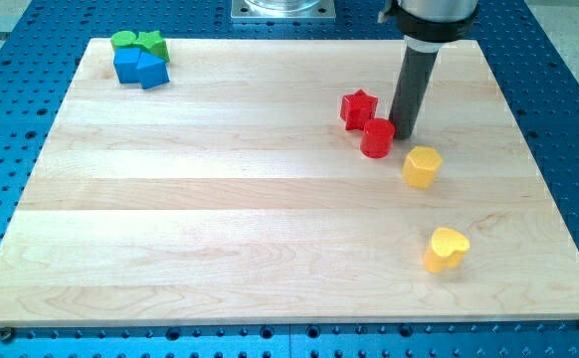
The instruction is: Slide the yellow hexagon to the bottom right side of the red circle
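Since the small yellow hexagonal block (422, 166) already sits just below-right of the red round block (377, 137), only fine nudging is wanted. With no pincer fitted, my tip (404, 134) stands beside the circle's right, above the hexagon; keep clear of the circle.

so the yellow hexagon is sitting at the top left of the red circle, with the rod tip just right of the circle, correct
Not quite: the camera view shows the yellow hexagon at the bottom right of the red circle, not the top left. My tip is indeed just right of the circle.
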Robot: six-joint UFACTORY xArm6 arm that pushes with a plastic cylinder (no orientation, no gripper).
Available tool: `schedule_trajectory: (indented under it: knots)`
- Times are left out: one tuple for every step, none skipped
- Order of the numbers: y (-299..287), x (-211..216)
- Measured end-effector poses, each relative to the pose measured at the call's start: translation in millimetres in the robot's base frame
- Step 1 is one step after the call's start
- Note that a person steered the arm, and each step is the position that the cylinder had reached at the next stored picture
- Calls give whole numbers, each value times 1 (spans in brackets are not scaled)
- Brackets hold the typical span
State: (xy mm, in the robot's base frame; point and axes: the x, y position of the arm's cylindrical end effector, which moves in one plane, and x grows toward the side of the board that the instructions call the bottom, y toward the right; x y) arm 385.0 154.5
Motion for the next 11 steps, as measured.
schedule_trajectory:
  knots:
    - [54,0]
    - [77,6]
    - [66,27]
    - [42,52]
    - [36,79]
    - [36,97]
    - [42,107]
    - [42,104]
    - [40,89]
    - [25,88]
    - [9,88]
